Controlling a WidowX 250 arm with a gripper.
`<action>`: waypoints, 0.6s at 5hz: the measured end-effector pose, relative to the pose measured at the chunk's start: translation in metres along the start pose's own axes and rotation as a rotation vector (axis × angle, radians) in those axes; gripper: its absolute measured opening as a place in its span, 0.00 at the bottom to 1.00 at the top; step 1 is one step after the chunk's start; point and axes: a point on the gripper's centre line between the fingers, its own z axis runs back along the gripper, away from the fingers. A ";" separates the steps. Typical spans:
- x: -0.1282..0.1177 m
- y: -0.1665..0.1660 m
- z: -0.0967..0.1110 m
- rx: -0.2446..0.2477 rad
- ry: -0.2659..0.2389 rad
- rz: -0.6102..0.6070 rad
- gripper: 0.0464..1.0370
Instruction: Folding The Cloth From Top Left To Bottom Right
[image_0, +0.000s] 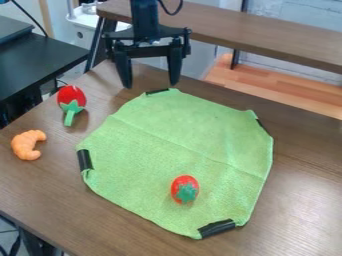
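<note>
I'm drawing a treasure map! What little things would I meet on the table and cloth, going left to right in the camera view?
Orange croissant → red toy with green stem → black strip at cloth's far edge → red toy with green top → near black strip → right-hand black strip

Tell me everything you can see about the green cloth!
The green cloth is spread out mostly flat on the brown table. It looks soft and woven, with a bumpy texture. Its corners look blunt instead of pointy, and each has a black patch there, maybe tape. A faint crease runs slantwise across it, from the upper left to the right edge. The edges are a bit wavy. A red toy with a green top rests on its lower part.
</note>
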 end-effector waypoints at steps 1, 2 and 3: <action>0.001 0.001 -0.013 0.016 0.026 -0.003 0.96; 0.022 0.006 -0.023 0.022 -0.026 -0.037 0.96; 0.052 0.013 -0.026 0.071 -0.061 -0.126 0.96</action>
